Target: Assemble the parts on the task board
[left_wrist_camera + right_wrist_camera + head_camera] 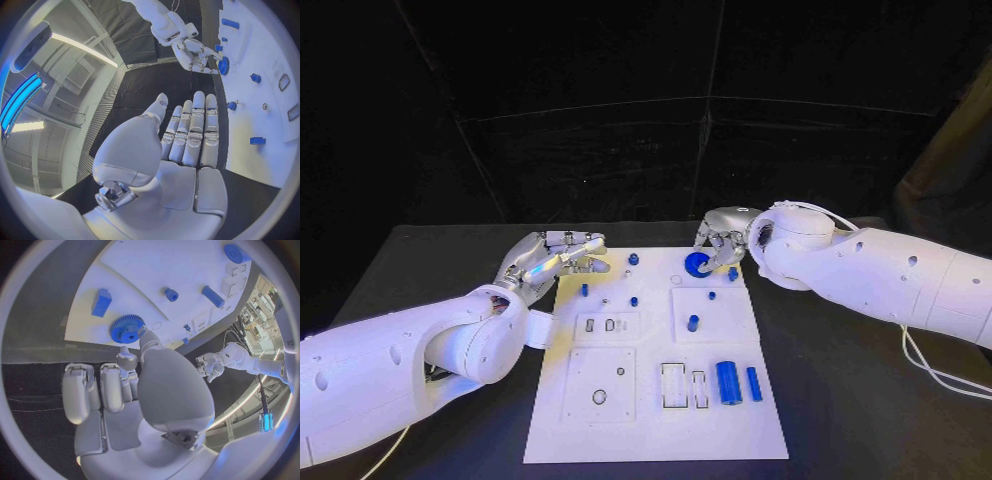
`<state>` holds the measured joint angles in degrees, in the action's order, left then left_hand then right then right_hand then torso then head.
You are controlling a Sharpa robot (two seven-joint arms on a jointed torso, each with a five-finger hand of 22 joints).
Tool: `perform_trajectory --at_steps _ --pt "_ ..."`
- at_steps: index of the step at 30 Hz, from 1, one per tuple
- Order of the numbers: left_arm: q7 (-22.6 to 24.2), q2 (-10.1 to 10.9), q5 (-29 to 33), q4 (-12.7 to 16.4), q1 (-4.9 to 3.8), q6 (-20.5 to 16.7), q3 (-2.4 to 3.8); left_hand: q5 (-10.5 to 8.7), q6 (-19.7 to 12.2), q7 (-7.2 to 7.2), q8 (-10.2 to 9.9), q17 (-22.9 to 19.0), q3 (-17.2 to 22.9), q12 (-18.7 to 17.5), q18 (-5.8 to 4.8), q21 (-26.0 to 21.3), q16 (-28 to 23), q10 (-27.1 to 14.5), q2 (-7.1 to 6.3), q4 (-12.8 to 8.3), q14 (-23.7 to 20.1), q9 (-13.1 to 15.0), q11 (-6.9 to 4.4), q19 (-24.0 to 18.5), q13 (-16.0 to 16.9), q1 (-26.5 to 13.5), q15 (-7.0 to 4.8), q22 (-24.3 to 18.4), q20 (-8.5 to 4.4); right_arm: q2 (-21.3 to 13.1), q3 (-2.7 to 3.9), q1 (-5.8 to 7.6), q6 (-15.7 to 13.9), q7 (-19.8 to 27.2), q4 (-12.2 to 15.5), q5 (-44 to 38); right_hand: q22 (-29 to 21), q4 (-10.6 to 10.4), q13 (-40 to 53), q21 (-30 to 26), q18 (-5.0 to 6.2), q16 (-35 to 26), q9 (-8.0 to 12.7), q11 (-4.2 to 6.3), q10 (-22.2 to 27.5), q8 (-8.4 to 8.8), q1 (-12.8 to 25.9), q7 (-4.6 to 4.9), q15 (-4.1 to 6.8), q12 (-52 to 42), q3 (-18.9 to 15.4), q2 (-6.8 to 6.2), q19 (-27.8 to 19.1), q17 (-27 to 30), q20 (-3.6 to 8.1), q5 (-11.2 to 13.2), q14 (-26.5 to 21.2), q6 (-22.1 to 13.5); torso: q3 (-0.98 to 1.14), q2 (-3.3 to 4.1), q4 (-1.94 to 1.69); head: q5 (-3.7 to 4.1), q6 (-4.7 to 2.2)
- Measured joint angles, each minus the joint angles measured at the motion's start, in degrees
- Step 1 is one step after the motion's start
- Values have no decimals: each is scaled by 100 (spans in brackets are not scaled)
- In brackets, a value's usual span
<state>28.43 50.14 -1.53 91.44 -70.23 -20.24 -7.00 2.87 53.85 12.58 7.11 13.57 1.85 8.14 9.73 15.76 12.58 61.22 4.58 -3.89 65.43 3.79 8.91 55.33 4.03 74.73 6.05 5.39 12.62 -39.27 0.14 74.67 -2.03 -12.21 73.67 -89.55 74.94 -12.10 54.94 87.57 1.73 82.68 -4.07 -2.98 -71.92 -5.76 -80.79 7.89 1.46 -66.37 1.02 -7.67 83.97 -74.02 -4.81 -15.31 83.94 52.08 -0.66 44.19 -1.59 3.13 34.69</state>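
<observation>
The white task board [653, 420] lies in the middle of the black table. My right hand [723, 238] hovers over its far right corner and pinches a blue gear [697, 264] between thumb and a finger; the right wrist view shows the gear [127, 330] just above the board [156, 270]. My left hand [560, 255] hovers by the board's far left corner, fingers straight and holding nothing, as the left wrist view of the hand [187, 135] confirms. That view also shows the right hand [195, 52] with the gear [223, 65].
Small blue pegs [633, 258] [692, 322] stand in the board's far half. Two blue cylinders [728, 382] [753, 384] lie near its right edge, beside empty rectangular slots [672, 385]. A cable [935, 375] trails across the table at the right.
</observation>
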Motion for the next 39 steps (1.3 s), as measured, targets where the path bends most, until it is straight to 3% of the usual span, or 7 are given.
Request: perform_trajectory --at_steps 8,20,24,30,34,35,39 --pt "-6 2 0 -3 0 4 0 0 0 0 0 -1 0 0 0 0 0 0 0 0 0 0 0 0 0 0 0 0 0 45 -3 -10 158 -52 -75 60 0 0 653 40 0 84 2 -30 -169 0 29 25 0 -439 0 29 21 -94 -21 0 0 62 3 0 0 1 12" --pt "-12 0 0 -14 0 9 -1 0 0 0 -6 5 9 0 0 0 -7 0 9 -9 0 0 0 0 1 -9 0 1 0 117 16 2 231 -53 -169 94 -1 23 833 63 1 129 2 -40 -220 -22 42 45 -27 -555 23 97 -1 -92 -43 0 17 82 5 0 0 2 34" --pt "-13 -1 0 -15 1 11 -1 0 0 0 -23 9 23 0 0 0 -28 0 25 -23 0 0 0 0 1 -25 0 -5 0 131 18 2 228 -50 -192 100 -1 56 989 63 1 151 -1 -72 -292 -71 9 68 -44 -677 116 295 -1 -92 -43 23 0 216 5 0 0 2 39" --pt "-15 -1 0 -16 1 12 -2 0 0 0 -23 9 23 0 0 0 -28 0 25 -23 0 0 0 0 1 -25 0 -5 0 135 12 -16 123 -48 -179 99 -1 333 1315 89 1 166 -2 22 -467 -178 -292 21 -44 -867 545 620 -1 -92 -43 457 0 569 5 0 1 -4 45" --pt "-16 -1 0 -17 1 14 -2 0 0 0 -23 8 32 0 0 0 -28 0 25 -14 0 0 0 0 1 -25 0 -5 0 126 1 -49 -54 -88 -109 78 -2 500 1416 89 2 195 16 64 -509 -177 -323 24 -8 -899 787 650 -1 -92 -43 491 9 572 6 0 1 -8 45" --pt "-17 0 0 -17 2 15 -2 0 0 0 -23 8 39 0 0 0 -28 0 25 -7 0 0 0 0 1 -25 0 -5 0 124 -3 -57 -100 -98 -85 68 -2 531 1439 108 2 195 285 83 -528 -177 -323 24 0 -905 819 650 -1 -91 -43 485 0 572 7 0 1 -10 45" --pt "-20 3 0 -17 3 19 -2 0 0 0 -23 8 40 0 0 0 -28 0 25 -6 0 0 0 0 1 -25 0 -6 0 90 -15 -82 -326 -143 72 17 -2 613 1554 110 2 195 252 62 -592 -176 -330 24 0 -982 900 656 2 -91 -40 390 0 573 7 0 1 -12 45"
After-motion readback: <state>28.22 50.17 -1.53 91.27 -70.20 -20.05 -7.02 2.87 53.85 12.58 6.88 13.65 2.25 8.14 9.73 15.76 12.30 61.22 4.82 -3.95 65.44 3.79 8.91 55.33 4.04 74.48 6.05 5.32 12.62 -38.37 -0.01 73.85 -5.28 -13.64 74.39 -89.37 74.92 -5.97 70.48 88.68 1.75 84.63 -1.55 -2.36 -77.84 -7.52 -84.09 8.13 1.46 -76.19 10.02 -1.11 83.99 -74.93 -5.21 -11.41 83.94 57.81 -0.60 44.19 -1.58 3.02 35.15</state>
